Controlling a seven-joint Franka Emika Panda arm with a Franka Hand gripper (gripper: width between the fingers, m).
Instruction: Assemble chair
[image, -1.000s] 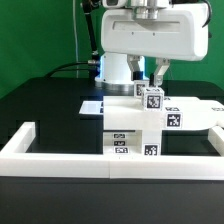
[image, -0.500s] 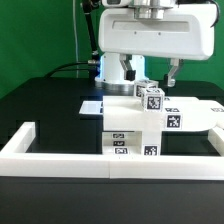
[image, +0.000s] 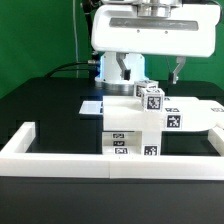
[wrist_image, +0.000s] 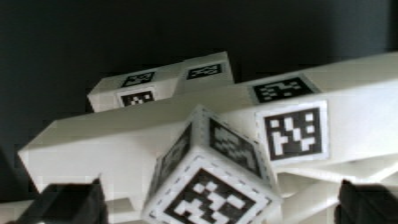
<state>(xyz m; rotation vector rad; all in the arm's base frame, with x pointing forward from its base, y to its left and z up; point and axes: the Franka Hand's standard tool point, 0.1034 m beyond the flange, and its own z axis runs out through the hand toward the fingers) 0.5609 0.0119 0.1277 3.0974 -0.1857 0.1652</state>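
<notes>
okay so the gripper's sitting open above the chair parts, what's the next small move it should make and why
Probably turn to line up with the post, then close on it. The gripper is open, its fingers standing apart on either side of the tagged square post, gripping nothing. The post stands on the white chair assembly by the border wall. Lining up first seems least likely to knock the post.

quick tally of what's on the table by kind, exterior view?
Chair assembly: 1
Border wall: 1
Marker board: 1
Gripper, open above the chair: 1
Total: 4
</notes>
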